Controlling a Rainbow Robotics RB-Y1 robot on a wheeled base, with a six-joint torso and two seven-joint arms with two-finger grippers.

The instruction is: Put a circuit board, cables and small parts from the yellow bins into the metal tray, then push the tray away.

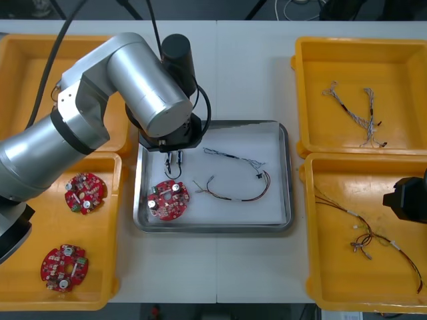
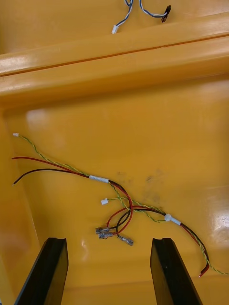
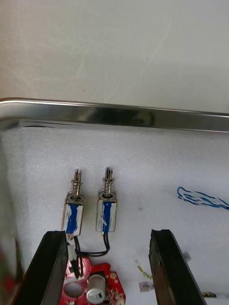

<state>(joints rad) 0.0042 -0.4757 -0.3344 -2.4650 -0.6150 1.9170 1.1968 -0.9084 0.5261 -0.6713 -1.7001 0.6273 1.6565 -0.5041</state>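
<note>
Yellow plastic of the near right bin (image 1: 347, 280) lies under the right gripper (image 2: 109, 240), which waits with fingers spread and empty above a limp red and yellow cable (image 2: 114, 188). In the metal tray (image 1: 287, 175), the rigid red circuit board (image 1: 168, 199) sits nearest. Just beyond it, two small metal parts (image 3: 107, 212) rest side by side on the white lining, trailing thin black leads. They look dense, hard and smooth, so likely to slip. They are best pinched across the blue-wrapped bodies, not the spring-wound pins. The left gripper (image 3: 106, 233) points straight down over them, jaws wide apart, holding nothing, short of the tray's far rim.
</note>
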